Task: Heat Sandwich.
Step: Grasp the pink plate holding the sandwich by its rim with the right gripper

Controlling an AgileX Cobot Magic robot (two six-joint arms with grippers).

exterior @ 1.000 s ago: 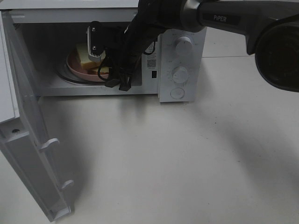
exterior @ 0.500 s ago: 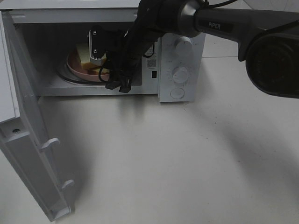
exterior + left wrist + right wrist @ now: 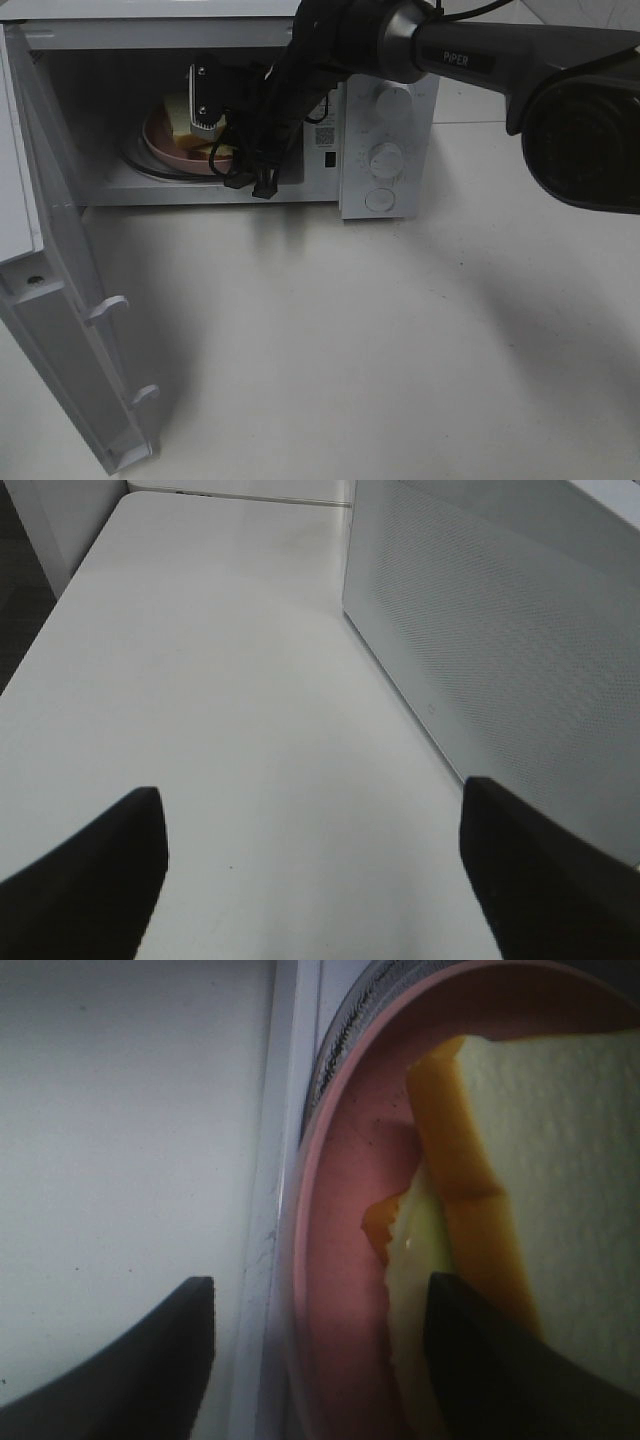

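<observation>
With the sandwich (image 3: 560,1130) on its pink plate (image 3: 335,1240) inside the open microwave (image 3: 390,120), ready for heating, your right jaws stand released astride the plate's near rim, gripping nothing, while your left jaws idle open over the counter (image 3: 230,680), out of the way.

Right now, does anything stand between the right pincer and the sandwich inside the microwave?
Nothing visible does. The open right pincer hangs over the rim of the pink plate, and the sandwich lies on that plate, close to it. The microwave door stands open.
</observation>
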